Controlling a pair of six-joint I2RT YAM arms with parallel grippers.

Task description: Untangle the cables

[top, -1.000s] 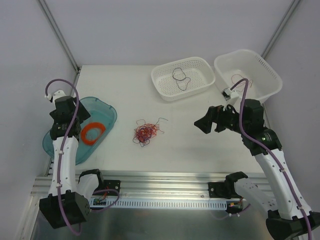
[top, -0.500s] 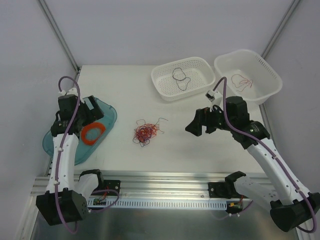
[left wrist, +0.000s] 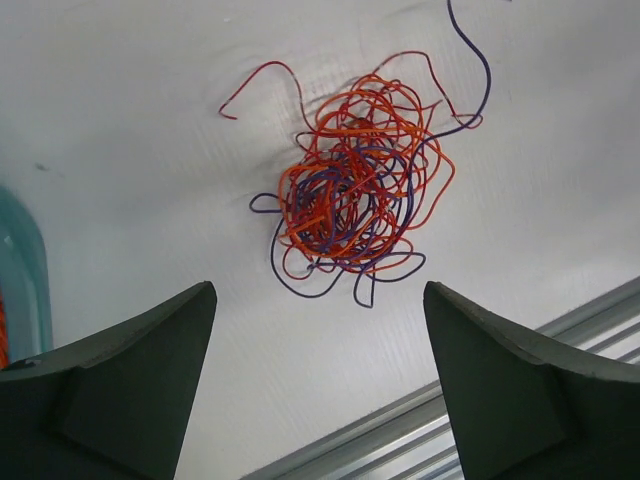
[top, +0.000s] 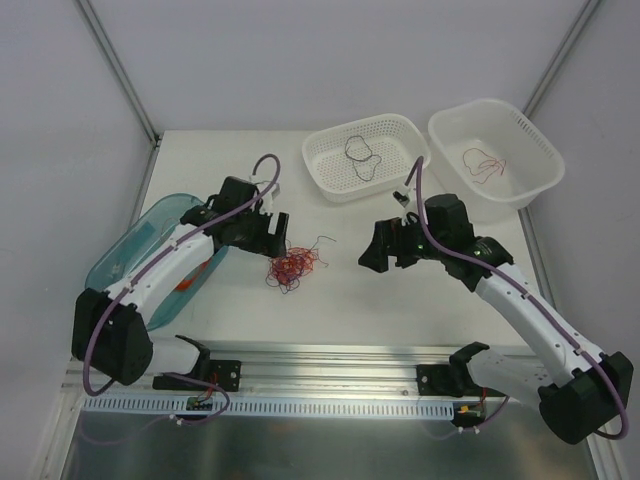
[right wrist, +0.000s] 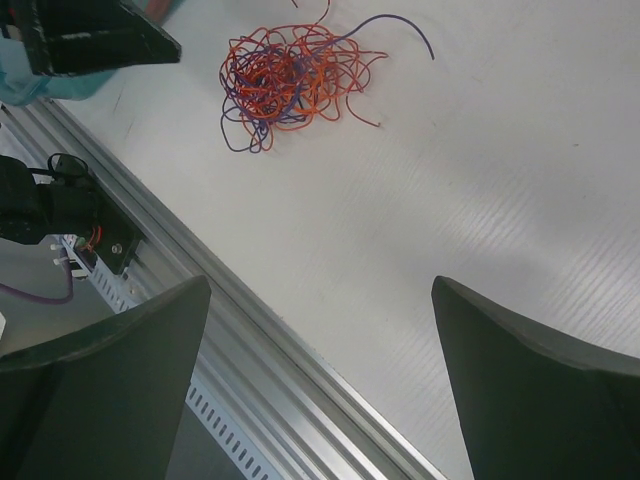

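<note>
A fist-sized tangle of red and dark cables [top: 292,266] lies on the white table in front of the arms. It shows in the left wrist view [left wrist: 350,190] and the right wrist view [right wrist: 285,78]. My left gripper [top: 268,230] is open and empty, just left of and above the tangle. My right gripper [top: 382,252] is open and empty, right of the tangle with a gap between. One dark cable [top: 362,158] lies in the left white basket [top: 330,180]. One red cable [top: 485,165] lies in the right white basket [top: 535,185].
A teal tray [top: 130,255] at the left holds a flat orange coil [top: 188,285], mostly hidden by my left arm. The aluminium rail [top: 330,360] runs along the table's near edge. Grey walls close in the back and sides.
My left gripper has swung from over the teal tray right to the tangle. My right gripper has moved from near the right basket left and down toward the tangle.
</note>
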